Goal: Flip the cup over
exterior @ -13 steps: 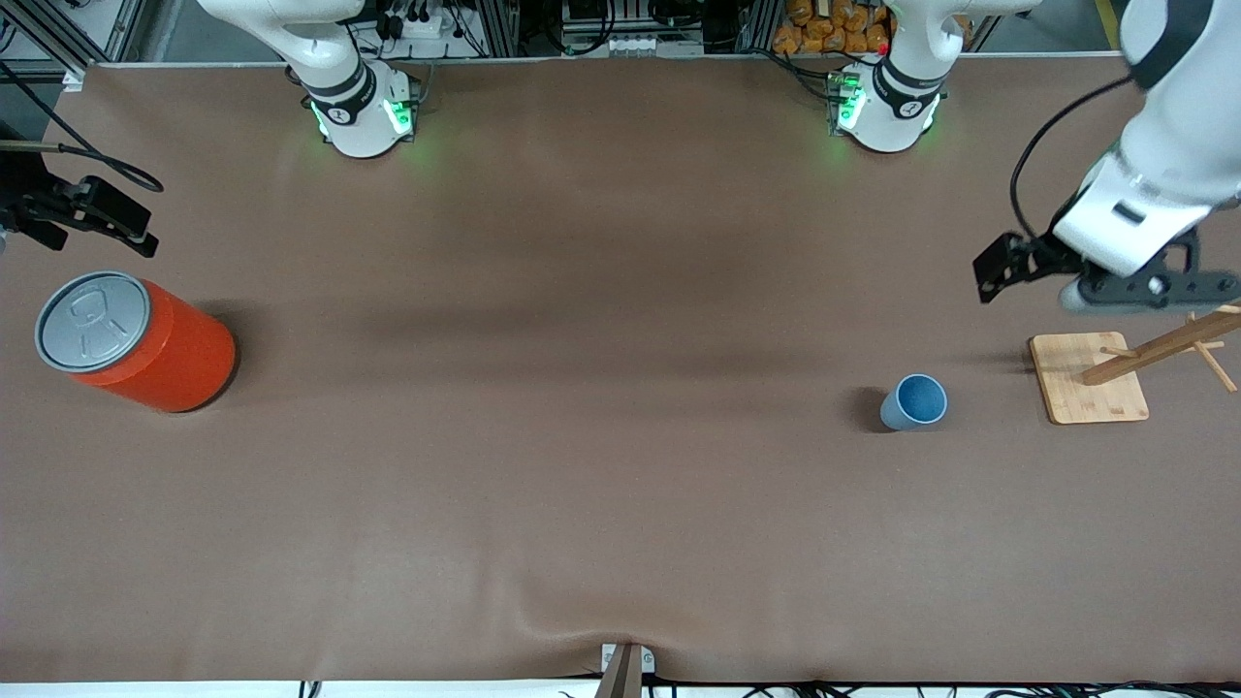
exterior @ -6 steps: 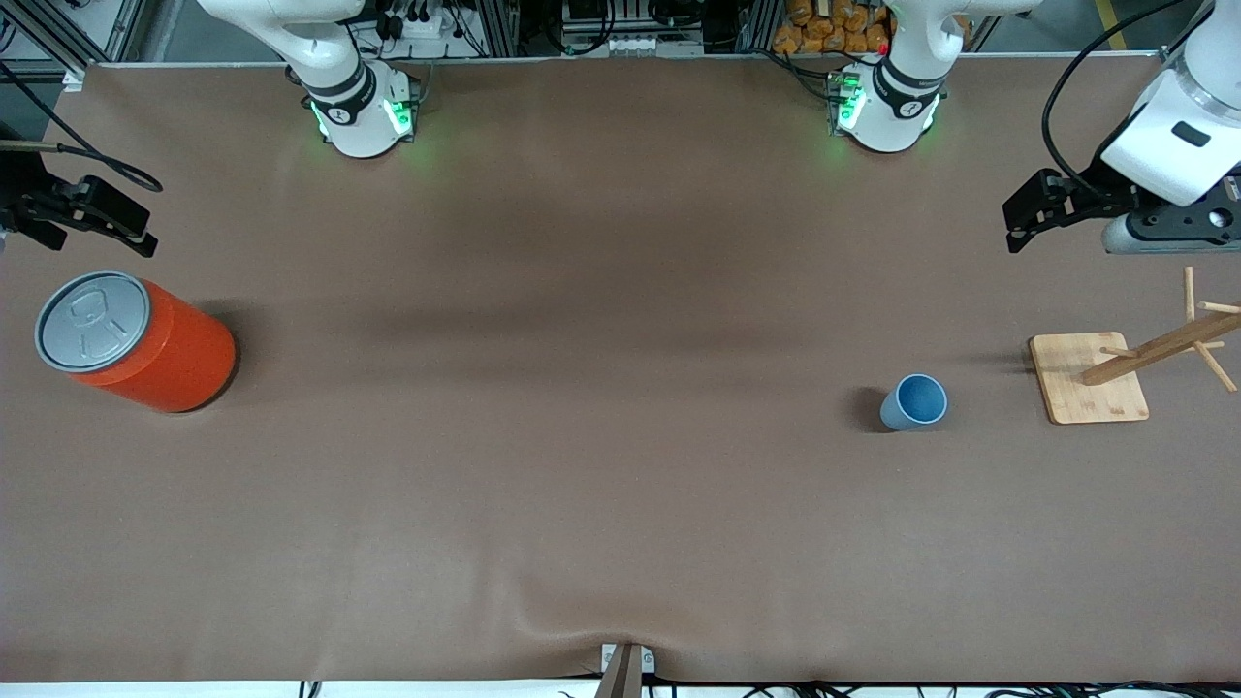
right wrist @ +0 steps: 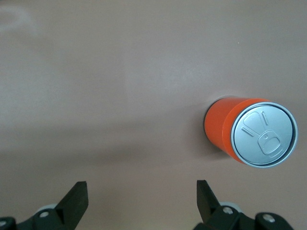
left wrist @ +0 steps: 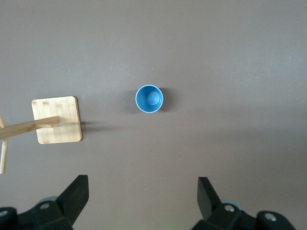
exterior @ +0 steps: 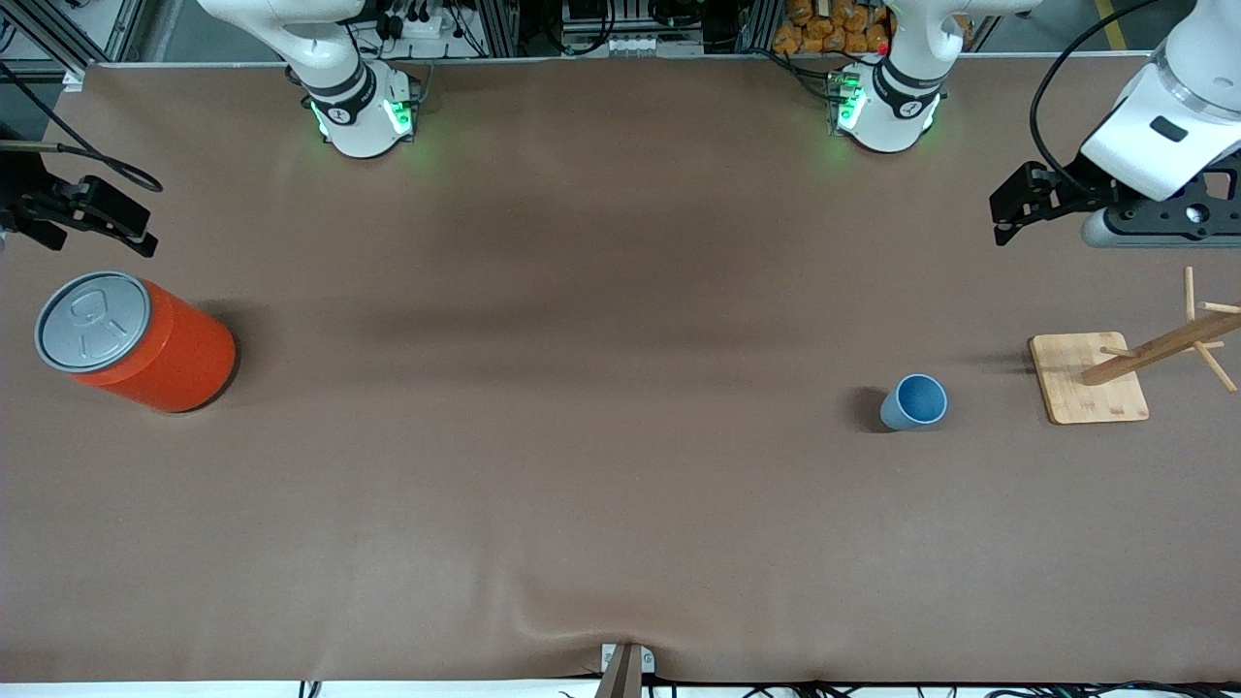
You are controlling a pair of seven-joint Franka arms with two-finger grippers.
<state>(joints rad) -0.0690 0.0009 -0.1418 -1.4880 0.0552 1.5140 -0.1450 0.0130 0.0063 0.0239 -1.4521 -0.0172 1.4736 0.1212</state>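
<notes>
**Standing upright: cup with both grippers clear of it**

Standing mouth-up on the brown table cover (exterior: pixel 601 465), the light blue cup (exterior: pixel 913 402) shows its darker blue inside to both the front and left wrist views. It sits toward the left arm's end of the table, near the bamboo base of a wooden peg rack (exterior: pixel 1088 378) but apart from it; the rack's stem leans out past the frame edge.

The left gripper (left wrist: pixel 143 199) hangs in the air over bare table, above the cup and rack area, with its fingers (left wrist: pixel 76 194) spread wide and nothing between them.

The right gripper (right wrist: pixel 141 199) hangs at the right arm's end of the table, jaws likewise spread wide and empty. The orange can with a grey pull-tab lid (exterior: pixel 131 341) stands upright close to it, well apart from the cup.
</notes>
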